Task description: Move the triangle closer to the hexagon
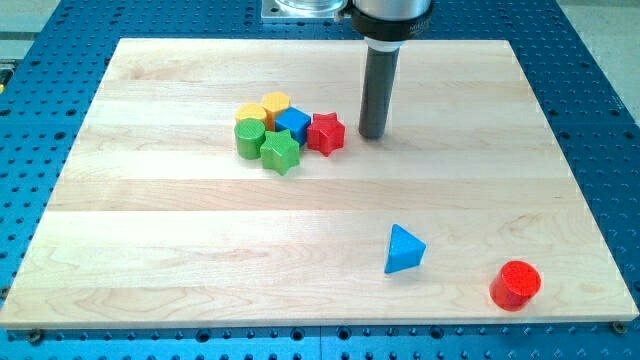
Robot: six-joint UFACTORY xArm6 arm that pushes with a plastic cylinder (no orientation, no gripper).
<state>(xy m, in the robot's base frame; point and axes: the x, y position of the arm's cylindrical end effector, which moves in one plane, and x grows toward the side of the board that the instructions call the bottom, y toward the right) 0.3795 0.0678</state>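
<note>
Cluster: six blocks sit bunched together in the upper centre-left of the wooden board (150, 250).
Hexagon: the yellow hexagon (276, 103) stands at the cluster's top, touching the blue cube (293, 123) below it to the right.
Neighbours: another yellow block (250, 112), shape unclear, lies just left of the hexagon; a green cylinder (250, 138) sits below that one; a green star (281, 151) forms the cluster's lower edge; a red star (326, 132) closes its right side.
Triangle: the blue triangle (403, 249) lies alone in the lower centre-right, well apart from the cluster.
In the way: the green star, blue cube and red star all stand between triangle and hexagon.
Stray block: a red cylinder (516, 284) rests near the lower right corner, right of the triangle.
Rod: my tip (372, 134) touches down just right of the red star, well above the triangle.
Jaws: the rod carries none, so nothing is pinched.
</note>
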